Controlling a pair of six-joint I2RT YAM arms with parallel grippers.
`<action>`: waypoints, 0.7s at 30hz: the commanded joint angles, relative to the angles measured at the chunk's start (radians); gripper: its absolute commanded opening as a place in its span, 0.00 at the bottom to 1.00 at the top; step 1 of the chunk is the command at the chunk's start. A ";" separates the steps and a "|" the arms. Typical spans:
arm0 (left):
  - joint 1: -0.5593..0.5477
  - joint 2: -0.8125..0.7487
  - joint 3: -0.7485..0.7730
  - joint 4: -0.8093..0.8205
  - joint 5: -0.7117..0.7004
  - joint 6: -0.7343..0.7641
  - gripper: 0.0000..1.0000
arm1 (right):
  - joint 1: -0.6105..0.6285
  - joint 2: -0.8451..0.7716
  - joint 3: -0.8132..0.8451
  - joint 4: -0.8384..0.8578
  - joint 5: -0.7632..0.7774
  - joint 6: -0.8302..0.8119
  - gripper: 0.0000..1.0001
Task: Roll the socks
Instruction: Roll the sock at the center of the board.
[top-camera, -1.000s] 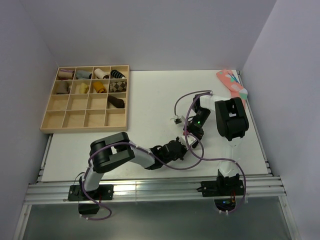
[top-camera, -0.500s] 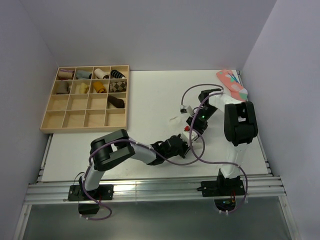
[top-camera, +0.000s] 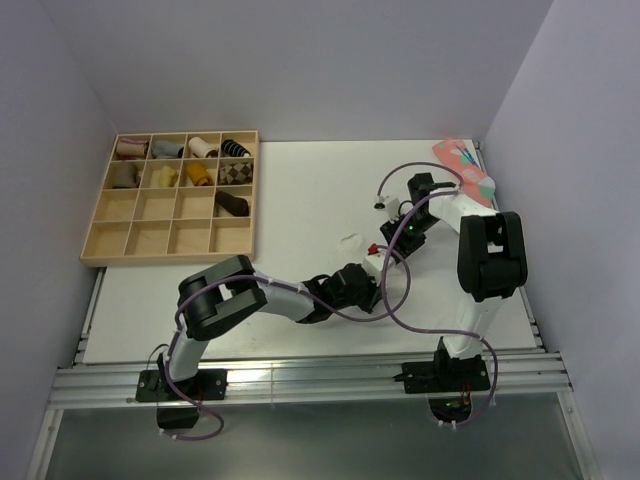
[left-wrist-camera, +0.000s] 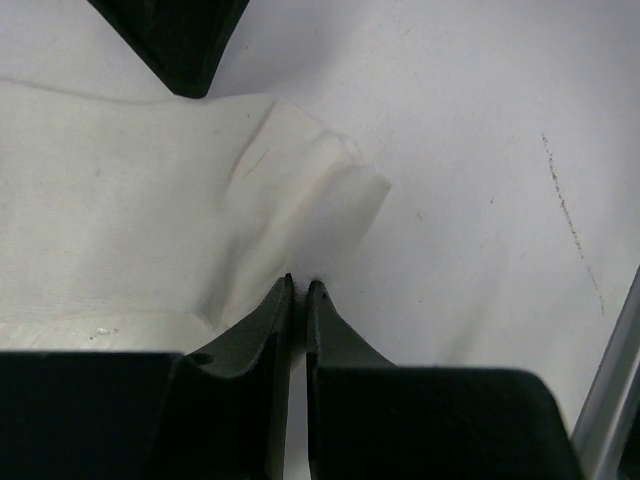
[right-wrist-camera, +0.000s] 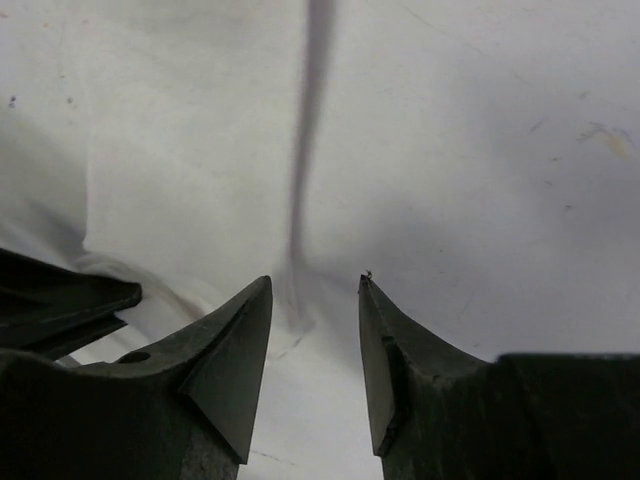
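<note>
The white socks (left-wrist-camera: 140, 200) lie flat and thin on the white table, with a raised fold at their right edge. My left gripper (left-wrist-camera: 300, 283) is shut on that edge, a sliver of fabric pinched between its tips. From above, the socks (top-camera: 350, 241) are a faint white patch just ahead of the left gripper (top-camera: 368, 272). The right gripper (right-wrist-camera: 315, 282) stands open just above the table with nothing between its fingers. It hovers close behind the socks, and one of its fingers (left-wrist-camera: 180, 40) shows in the left wrist view.
A wooden compartment tray (top-camera: 170, 236) with several rolled socks in its back rows sits at the far left. A coral-pink dotted sock (top-camera: 462, 165) lies at the back right corner. Purple cables loop between the two arms.
The right gripper has opened and swung back and to the right, away from the socks. The left gripper has closed tighter on the sock edge and moved slightly forward.
</note>
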 joint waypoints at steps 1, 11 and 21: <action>0.000 -0.013 -0.009 -0.155 0.031 -0.034 0.00 | -0.008 -0.047 -0.014 0.067 0.051 0.042 0.49; -0.001 0.019 0.041 -0.197 0.044 -0.038 0.00 | -0.005 0.037 0.023 -0.034 -0.026 -0.028 0.57; 0.009 0.045 0.110 -0.298 0.085 -0.064 0.00 | 0.029 0.102 0.046 -0.036 -0.020 -0.034 0.39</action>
